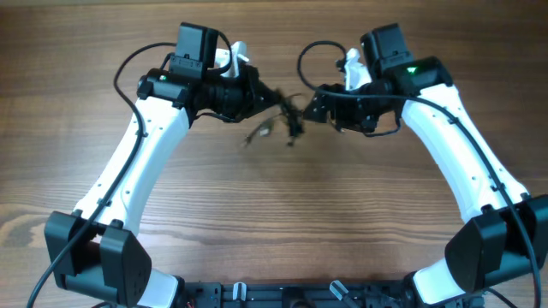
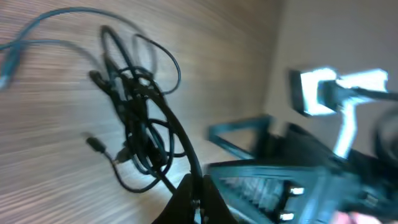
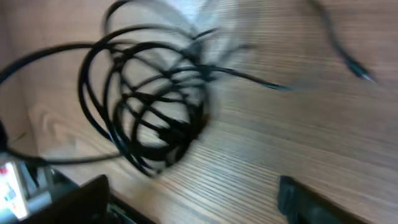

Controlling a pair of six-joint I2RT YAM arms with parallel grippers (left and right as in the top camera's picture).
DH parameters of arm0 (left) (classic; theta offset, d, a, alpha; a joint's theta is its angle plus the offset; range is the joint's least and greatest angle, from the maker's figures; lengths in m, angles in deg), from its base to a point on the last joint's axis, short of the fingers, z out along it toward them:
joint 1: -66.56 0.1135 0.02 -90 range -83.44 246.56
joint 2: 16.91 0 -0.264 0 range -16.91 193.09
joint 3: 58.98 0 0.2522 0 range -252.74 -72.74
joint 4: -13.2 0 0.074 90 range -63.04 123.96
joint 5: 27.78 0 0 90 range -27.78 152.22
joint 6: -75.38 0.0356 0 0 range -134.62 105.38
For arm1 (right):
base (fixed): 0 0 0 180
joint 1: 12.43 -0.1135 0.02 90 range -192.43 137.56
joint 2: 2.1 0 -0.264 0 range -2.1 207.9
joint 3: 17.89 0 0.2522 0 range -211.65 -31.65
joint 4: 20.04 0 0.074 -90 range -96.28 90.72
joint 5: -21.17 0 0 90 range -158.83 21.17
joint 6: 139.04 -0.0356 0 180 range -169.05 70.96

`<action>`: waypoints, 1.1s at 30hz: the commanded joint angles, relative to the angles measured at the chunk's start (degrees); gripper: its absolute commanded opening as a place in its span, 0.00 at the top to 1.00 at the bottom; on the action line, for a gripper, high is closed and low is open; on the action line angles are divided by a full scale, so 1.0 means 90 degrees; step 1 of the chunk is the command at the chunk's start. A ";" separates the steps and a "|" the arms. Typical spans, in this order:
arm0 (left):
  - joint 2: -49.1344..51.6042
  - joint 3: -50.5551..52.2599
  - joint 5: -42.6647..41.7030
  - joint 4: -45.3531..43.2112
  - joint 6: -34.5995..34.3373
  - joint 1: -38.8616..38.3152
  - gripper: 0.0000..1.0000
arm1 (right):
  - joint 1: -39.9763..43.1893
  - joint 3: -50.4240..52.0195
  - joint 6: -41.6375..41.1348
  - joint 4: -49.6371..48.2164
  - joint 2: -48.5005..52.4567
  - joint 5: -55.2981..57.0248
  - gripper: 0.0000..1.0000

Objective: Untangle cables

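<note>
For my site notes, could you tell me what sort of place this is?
Probably a robotics test bench: two white-and-black robot arms at a wood-grain table, with a tangled bunch of thin black cables between them.

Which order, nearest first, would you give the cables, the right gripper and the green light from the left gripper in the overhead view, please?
1. cables, hanging at the tip of the left gripper.
2. right gripper, just past the cables, centre.
3. green light, farthest, upper right.
</note>
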 commanded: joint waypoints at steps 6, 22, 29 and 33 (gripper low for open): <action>0.0027 0.0019 -0.1343 -0.0075 0.0182 -0.0017 0.96 | -0.0102 0.0053 0.0306 -0.0160 -0.0068 -0.0136 0.01; 0.0027 0.0019 -0.1307 -0.0112 0.0017 -0.0017 0.96 | -0.0313 0.0053 0.0165 -0.0121 -0.0068 -0.0141 0.48; 0.0027 0.0019 -0.1207 -0.0107 0.0012 -0.0017 0.96 | -0.0544 0.0053 0.0163 -0.0172 -0.0068 -0.0134 0.50; 0.0027 0.0019 -0.1273 -0.0104 0.0010 -0.0017 0.96 | -0.0542 0.0053 0.0002 -0.0219 -0.0068 0.0146 0.62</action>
